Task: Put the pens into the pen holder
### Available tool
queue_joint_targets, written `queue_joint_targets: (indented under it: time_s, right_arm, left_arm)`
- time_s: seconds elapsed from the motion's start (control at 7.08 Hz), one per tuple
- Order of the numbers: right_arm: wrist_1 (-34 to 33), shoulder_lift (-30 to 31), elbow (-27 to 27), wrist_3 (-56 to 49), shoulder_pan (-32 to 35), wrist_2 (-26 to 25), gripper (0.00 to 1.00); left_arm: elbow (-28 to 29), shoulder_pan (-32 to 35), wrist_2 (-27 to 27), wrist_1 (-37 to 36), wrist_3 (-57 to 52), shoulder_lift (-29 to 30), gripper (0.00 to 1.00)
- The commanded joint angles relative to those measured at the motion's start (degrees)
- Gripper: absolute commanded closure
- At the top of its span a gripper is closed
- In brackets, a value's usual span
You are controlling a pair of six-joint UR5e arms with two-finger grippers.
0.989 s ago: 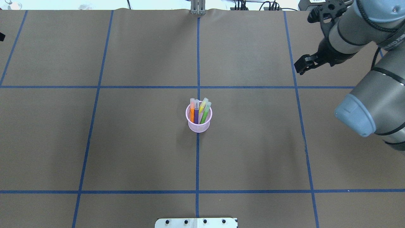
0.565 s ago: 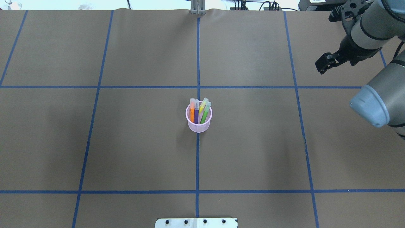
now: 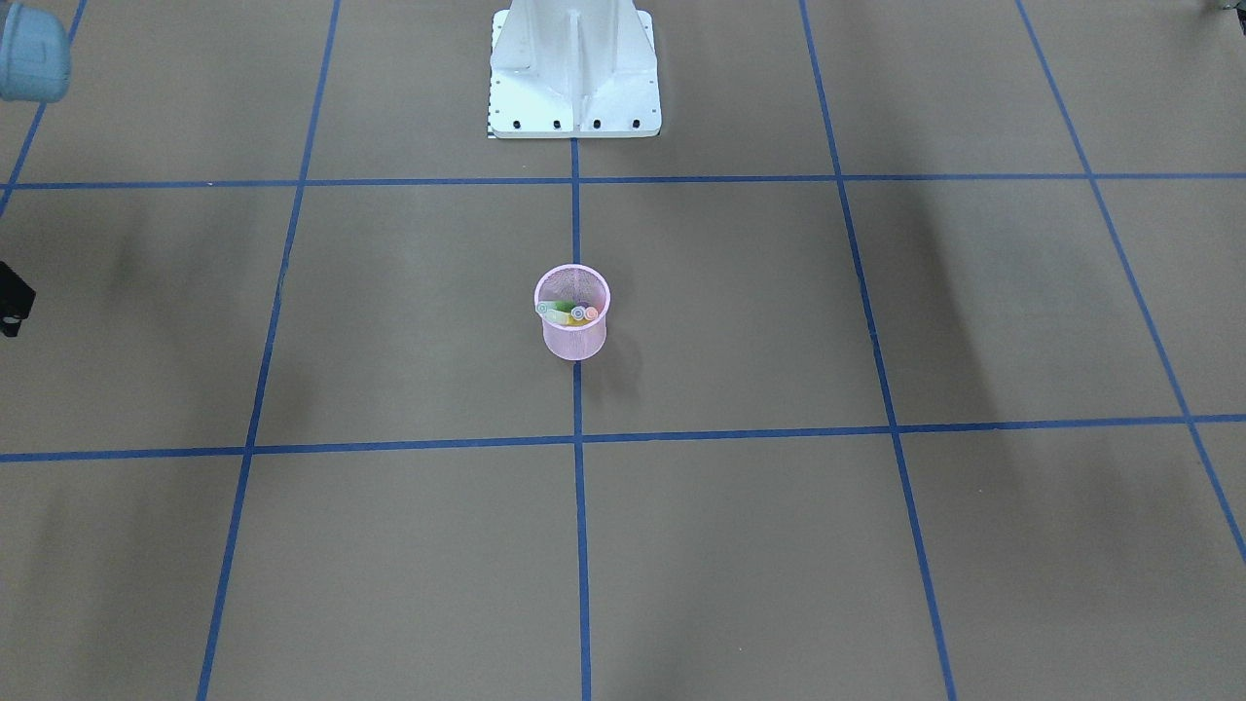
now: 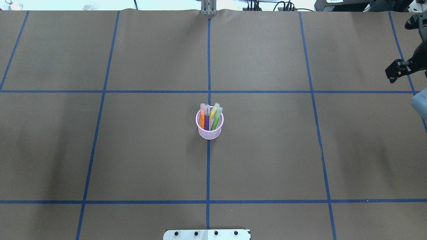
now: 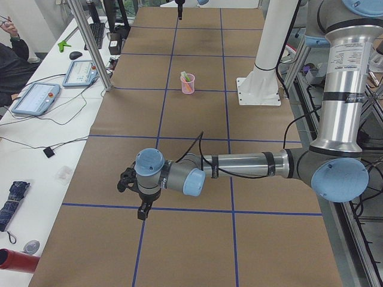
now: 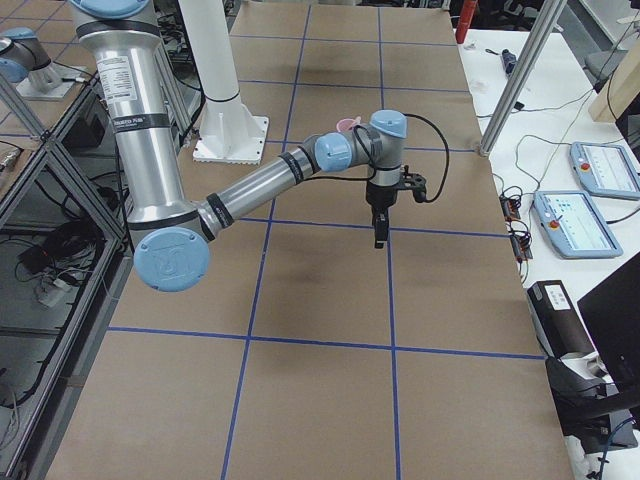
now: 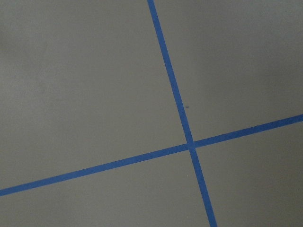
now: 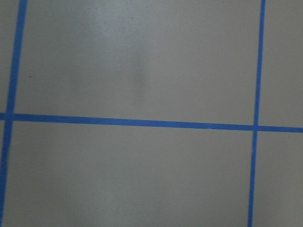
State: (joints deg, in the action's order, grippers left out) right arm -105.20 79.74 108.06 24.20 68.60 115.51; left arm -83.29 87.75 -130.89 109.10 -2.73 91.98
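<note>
**Pens all in the cup: task looks finished, arms still moving wide**

Front-facing: pen holder upright at table centre, on a blue tape line. The pens are inside it, caps up. No loose pens visible on the brown paper. White robot base at the top.

Overhead: orange pen, purple pen, yellow pen and green pen all stand in the cup, leaning on the far rim. Right gripper is at the frame's right edge, well apart from the cup. Can't tell its opening; no pen seen in it.

Exterior left: left gripper hangs well above a tape crossing, far from the cup. Can't tell its state. Side bench has two teach pendants, cables and a folded umbrella, with a person seated at its far end.

Exterior right: right arm is stretched out, tool pointing down. Same pendants on the same bench.

Wrist cams: only paper and tape crossings.

My read: collecting is done. All the next move needs is a homing or stop, steering wide of the cup.
</note>
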Motion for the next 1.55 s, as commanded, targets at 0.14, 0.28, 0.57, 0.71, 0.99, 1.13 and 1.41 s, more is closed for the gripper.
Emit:
queue_joint_targets:
  time_s: [0.14,0.28,0.57,0.71,0.99,1.13,1.41]
  right_arm:
    - [7.35,0.16,-14.58,-17.93,12.75,9.71,0.0]
    - [10.42,1.81,-16.72,-18.22,14.7,10.25,0.0]
    - [15.89,6.81,-17.0,-18.22,16.2,14.53,0.0]
    - [15.9,7.97,-16.92,-18.22,18.04,18.3,0.0]
    - [16.25,9.56,-16.83,-18.22,19.11,19.75,0.0]
    - [16.25,10.0,-16.74,-18.22,19.28,19.75,0.0]
    - [16.34,10.0,-16.3,-18.05,19.46,19.75,0.0]
  left_arm:
    - [-1.43,0.14,-0.07,-6.51,0.36,1.7,0.0]
    - [-1.87,0.14,-0.07,-6.96,0.36,1.62,0.0]
    - [-2.66,0.49,-0.24,-7.14,0.36,1.1,0.0]
    - [-3.27,0.49,-0.33,-8.97,0.36,1.18,0.0]
    - [-8.35,0.58,-0.33,-14.25,0.36,-0.12,0.0]
    - [-9.16,0.58,-0.33,-14.26,0.36,-1.09,0.0]
    - [-9.26,0.58,-0.42,-14.26,0.36,-1.1,0.0]
